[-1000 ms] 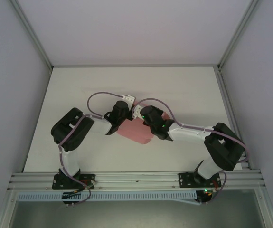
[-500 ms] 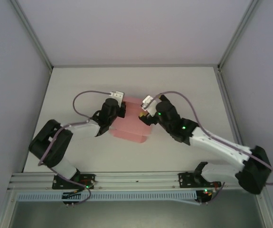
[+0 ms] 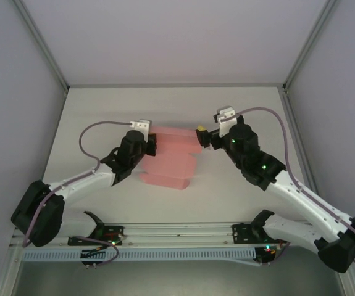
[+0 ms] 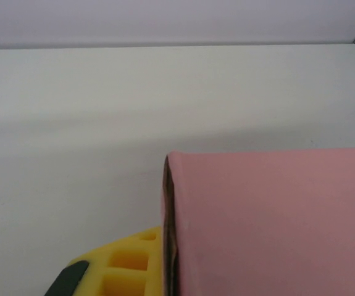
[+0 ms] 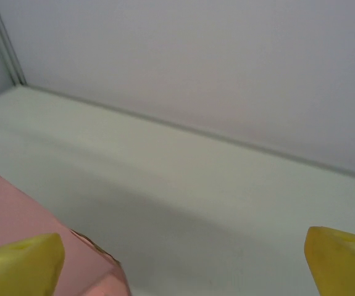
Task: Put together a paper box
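The left gripper [image 3: 150,143] is closed on the left edge of the paper box [image 3: 172,159]. In the left wrist view one yellow finger [image 4: 125,266] lies against the pink edge, and the pink card hides the other side. The right gripper [image 3: 201,137] stands wide, with nothing between its two yellow fingers [image 5: 20,264]. It is just beside the far right corner of the box; whether a finger touches this corner, I cannot tell. The box is pink and partly folded, over the middle of the white table [image 3: 245,111], between the two arms. Its right side has a stepped outline.
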